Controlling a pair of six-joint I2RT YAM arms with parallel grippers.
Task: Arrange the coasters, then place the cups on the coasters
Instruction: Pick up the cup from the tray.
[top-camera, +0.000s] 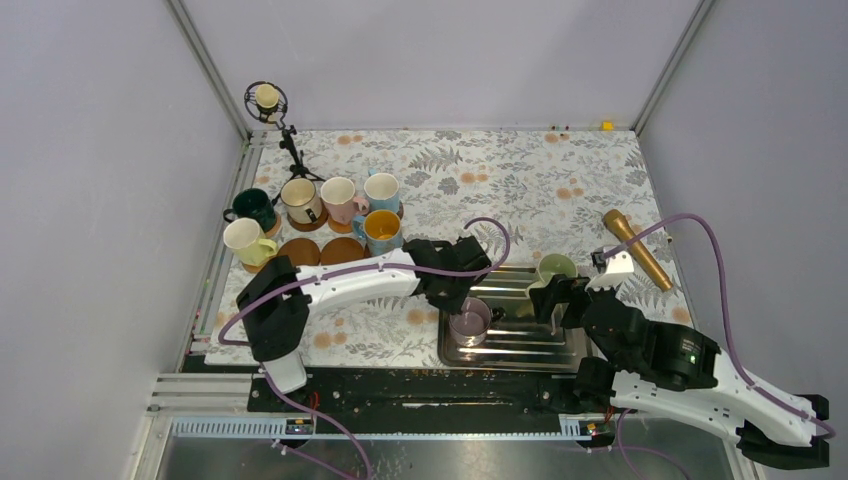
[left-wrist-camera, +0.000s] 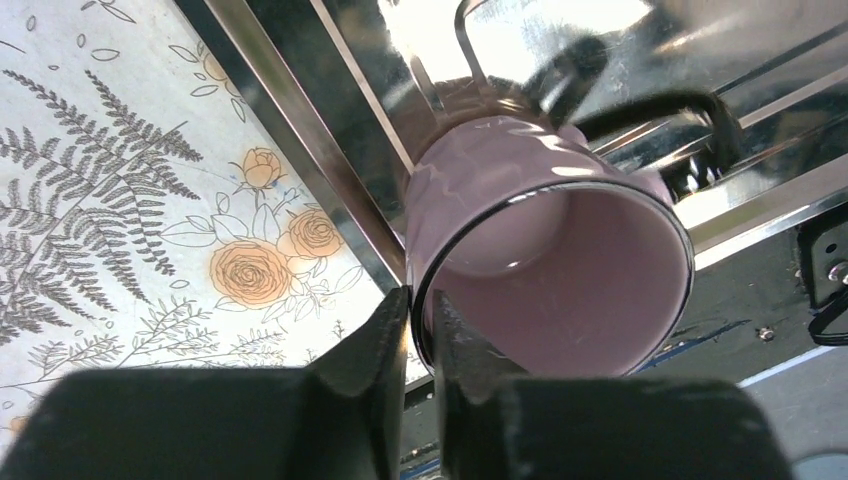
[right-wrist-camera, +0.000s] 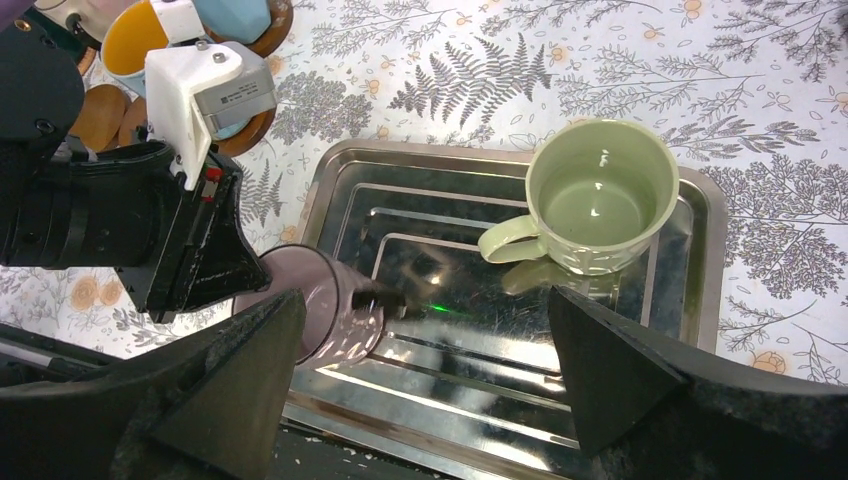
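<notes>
Looking down over steel tray (right-wrist-camera: 705, 215) on floral cloth (right-wrist-camera: 780, 90). Right gripper (right-wrist-camera: 425, 390) spread wide, fingers (right-wrist-camera: 620, 370) framing the tray's near edge. Seeing pale green mug (right-wrist-camera: 600, 195) upright in tray's far right corner, handle pointing left. Seeing mauve mug (right-wrist-camera: 315, 305) tilted at tray's left side, left gripper (right-wrist-camera: 235, 280) right at its rim. Top left: bare brown coasters (right-wrist-camera: 100, 115), plus yellow-orange mug (right-wrist-camera: 130, 40) and light blue mug (right-wrist-camera: 235, 15), each on a coaster.

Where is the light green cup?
In the top view, the pale green cup sits upright in the far right corner of the steel tray, in front of the right gripper.
</notes>
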